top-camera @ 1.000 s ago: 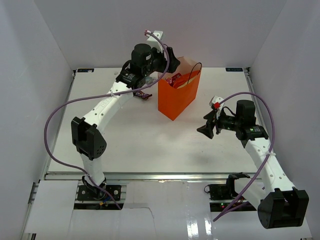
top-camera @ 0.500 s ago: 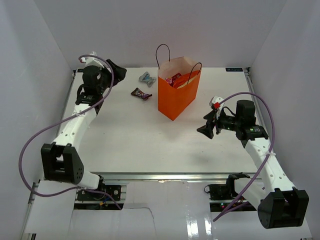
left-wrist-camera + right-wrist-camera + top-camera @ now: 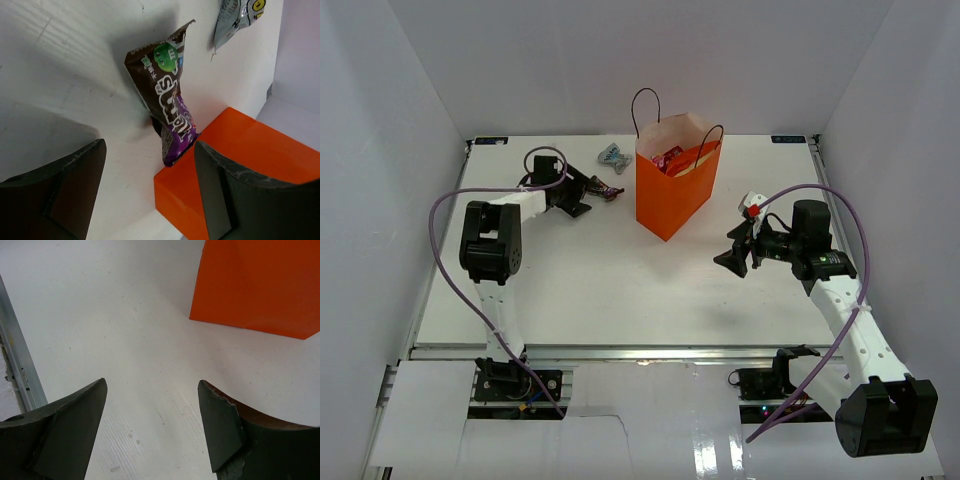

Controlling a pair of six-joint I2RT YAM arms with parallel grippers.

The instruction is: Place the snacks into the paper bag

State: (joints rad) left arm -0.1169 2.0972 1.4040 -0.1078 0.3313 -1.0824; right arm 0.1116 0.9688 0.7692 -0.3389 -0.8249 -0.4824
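Back from the paper bag (image 3: 672, 200), the left gripper (image 3: 148, 170) had dropped low — jaws wide, empty — facing the brown candy packet (image 3: 170, 107) lying near the bag, likely the next pick

White matte tabletop (image 3: 620, 290), faint scuffs. Plain white walls (image 3: 640, 60) at 9, 12, 3 o'clock. Metal rail (image 3: 620, 352) at 6 o'clock. Soft, even light.

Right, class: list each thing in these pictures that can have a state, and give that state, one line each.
Bag: upright, top open, snacks inside.
Brown candy pack: flat on the table, outside the bag, ungripped.
Silvery wrapper: on the table, outside the bag.
Left gripper: open, empty, at the candy pack.
Right gripper: open, empty.
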